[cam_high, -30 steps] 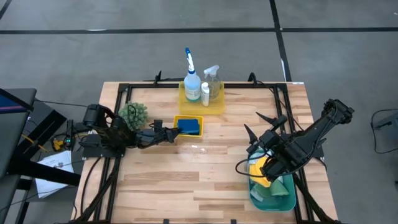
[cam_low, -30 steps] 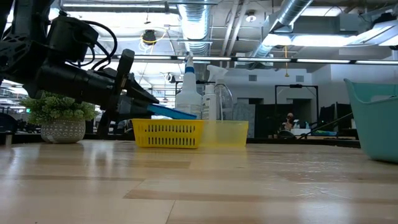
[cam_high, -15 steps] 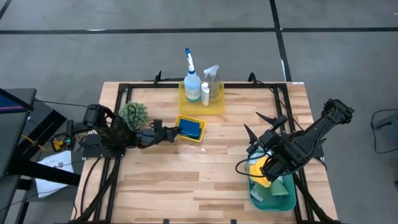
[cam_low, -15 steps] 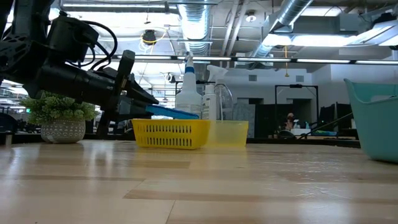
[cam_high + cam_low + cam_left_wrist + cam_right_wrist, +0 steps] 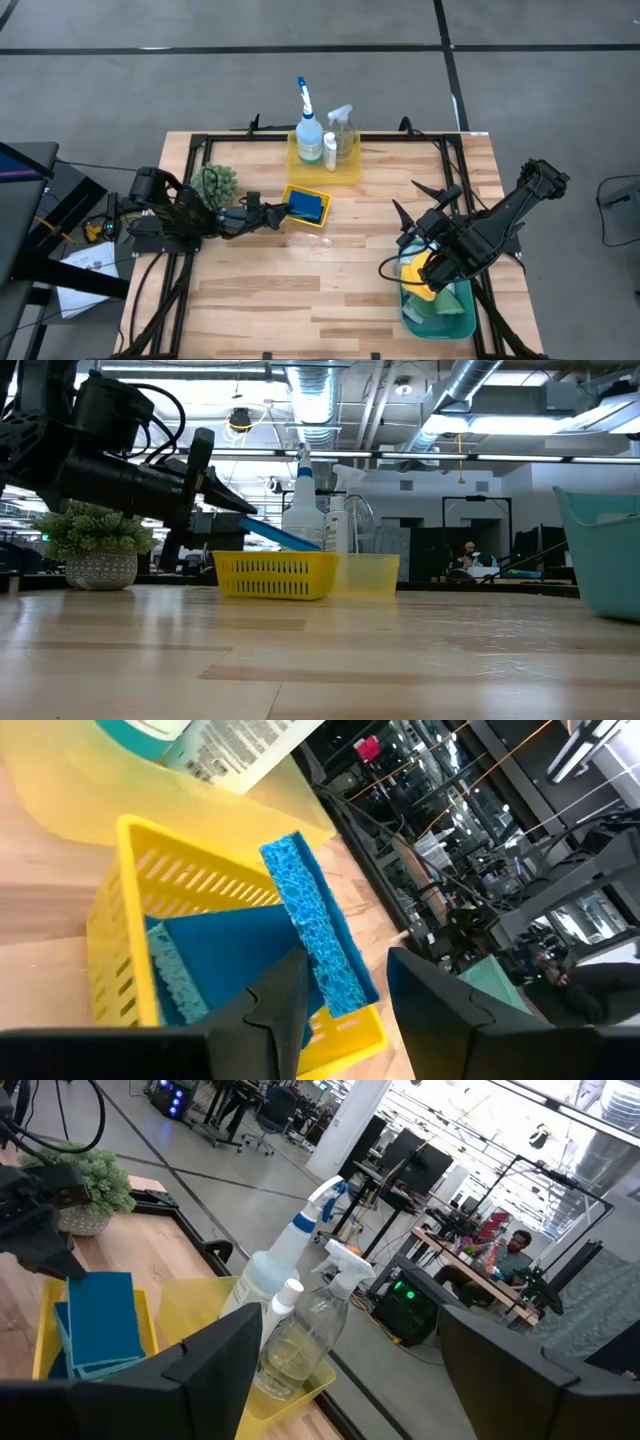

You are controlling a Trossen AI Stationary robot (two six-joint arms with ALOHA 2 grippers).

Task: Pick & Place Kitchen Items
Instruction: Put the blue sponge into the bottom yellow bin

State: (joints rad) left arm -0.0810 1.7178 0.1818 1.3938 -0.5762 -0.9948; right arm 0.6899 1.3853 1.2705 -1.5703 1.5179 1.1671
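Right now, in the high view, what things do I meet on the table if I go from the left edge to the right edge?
Green plant → yellow basket holding blue sponges → yellow tray with the bottles → teal bin holding cloths.

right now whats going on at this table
The left gripper is part open around a blue sponge, which is tilted over a small yellow basket that has another sponge inside. The right gripper waits with jaws open above the green bin of cloths. The spray bottles stand in a tray at the back.
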